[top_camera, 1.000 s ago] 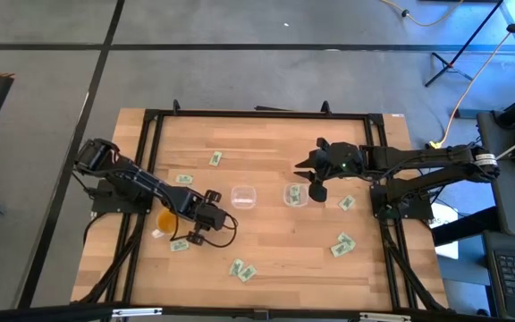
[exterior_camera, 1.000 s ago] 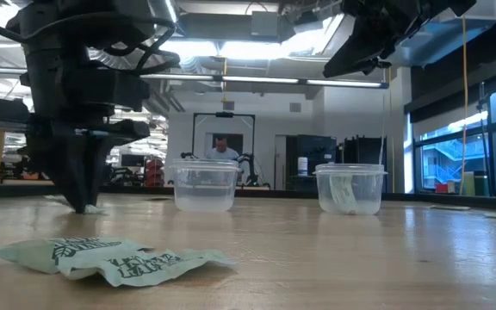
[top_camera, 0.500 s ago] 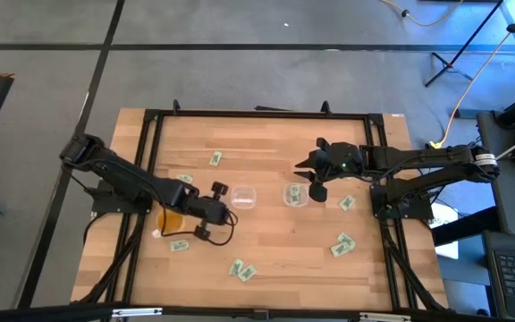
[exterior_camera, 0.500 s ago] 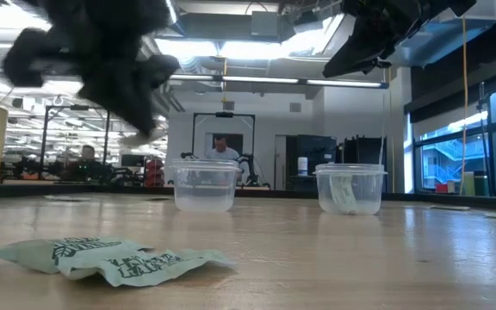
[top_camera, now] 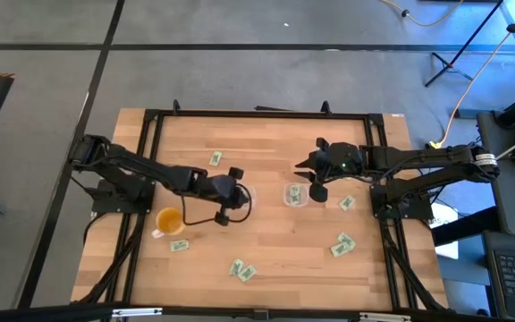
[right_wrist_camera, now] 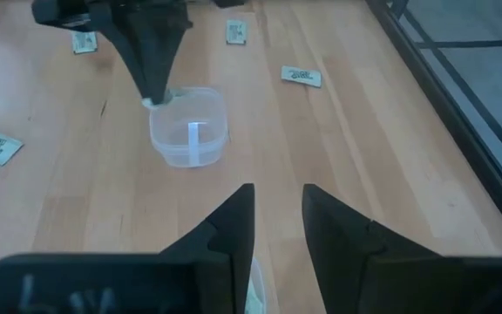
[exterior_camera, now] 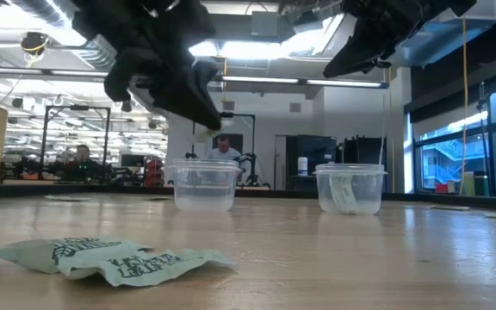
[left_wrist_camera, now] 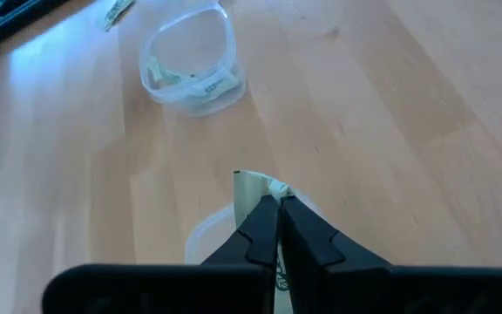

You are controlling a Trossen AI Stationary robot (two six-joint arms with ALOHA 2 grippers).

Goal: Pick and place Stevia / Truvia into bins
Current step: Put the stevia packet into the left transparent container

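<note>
My left gripper [top_camera: 232, 191] is shut on a green and white Stevia packet [left_wrist_camera: 253, 186] and hovers just above the left clear bin [top_camera: 244, 196]. The low view shows the packet [exterior_camera: 203, 133] hanging over that bin [exterior_camera: 205, 185]. My right gripper [top_camera: 316, 182] is open and empty, raised beside the right clear bin [top_camera: 295, 194], which holds packets [exterior_camera: 341, 191]. Loose packets lie flat on the table at the far side [top_camera: 215, 158], near left [top_camera: 179, 244], front [top_camera: 242, 269] and right [top_camera: 342, 243]. My left gripper pinches the packet between its two fingertips [left_wrist_camera: 267, 214], with one end of the packet [left_wrist_camera: 249, 181] sticking out past them. The fingers slant down toward the table's right. The packet is lifted clear, above the left bin's opening [right_wrist_camera: 190, 122].
An orange opaque mug [top_camera: 169, 219] stands on the table left of the bins. Another packet [top_camera: 346, 203] lies right of the right bin. A black frame [top_camera: 257, 114] runs round the tabletop. Open wood lies between the bins and the near edge.
My left gripper has risen from the table beside the orange mug with a packet pinched in it. It has swung toward the table's right and far side and now stands over the left bin. My right arm has kept still.
</note>
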